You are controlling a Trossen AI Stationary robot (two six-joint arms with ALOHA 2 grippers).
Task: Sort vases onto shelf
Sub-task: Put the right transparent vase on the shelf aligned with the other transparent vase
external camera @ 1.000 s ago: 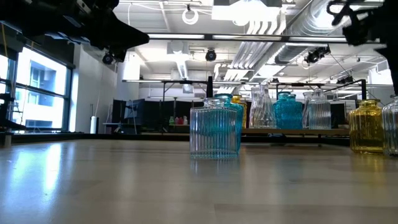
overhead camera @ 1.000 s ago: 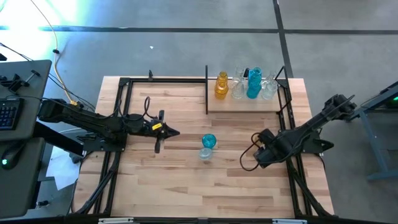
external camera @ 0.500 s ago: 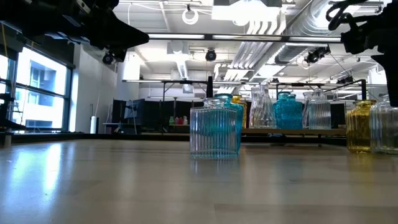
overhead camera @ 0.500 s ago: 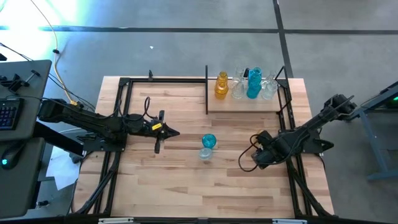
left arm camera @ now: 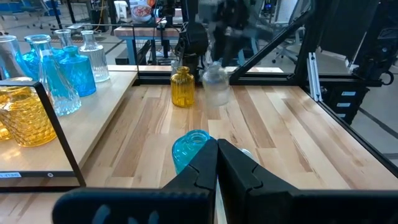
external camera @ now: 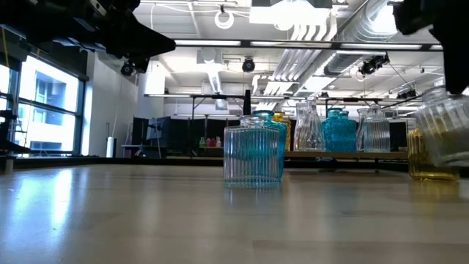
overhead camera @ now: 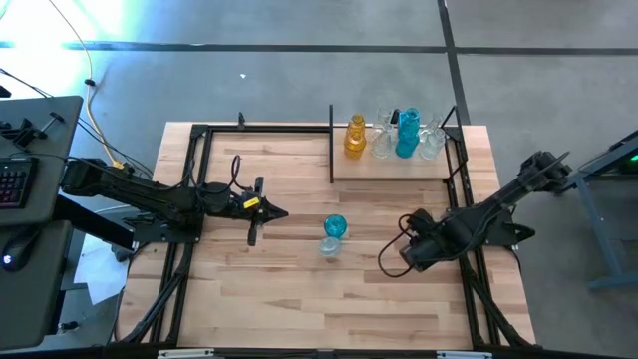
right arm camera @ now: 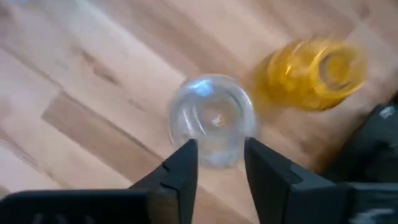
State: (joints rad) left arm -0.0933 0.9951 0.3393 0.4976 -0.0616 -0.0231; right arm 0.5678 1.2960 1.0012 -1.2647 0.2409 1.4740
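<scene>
My right gripper (right arm camera: 221, 163) is over the table's right part, shut on a clear ribbed vase (right arm camera: 211, 121) next to an amber vase (right arm camera: 317, 71) that stands on the table. My left gripper (overhead camera: 269, 210) hovers shut over the table's left half. To its right a teal vase (overhead camera: 335, 226) and a clear vase (overhead camera: 329, 245) stand together mid-table. The shelf (overhead camera: 394, 167) sits at the far edge. It carries an amber vase (overhead camera: 355, 138), a teal one (overhead camera: 407, 135) and clear ones (overhead camera: 382, 140). My right gripper pinches the clear vase between its two fingers (right arm camera: 183, 163), one on each side of its neck, coming from above and pointing down. In the low view the vase (external camera: 447, 136) is lifted clear of the table and tilted.
A black metal frame (overhead camera: 199, 135) borders the tabletop on the left, far and right sides. Bare wood lies along the near part of the table (overhead camera: 329, 304). The shelf's black end post (overhead camera: 331, 145) stands at its left end.
My right gripper has moved a little toward the table's left and near edge and has raised the clear vase off the table. The vase stood upright beside the amber one. It now hangs tilted above the tabletop.
</scene>
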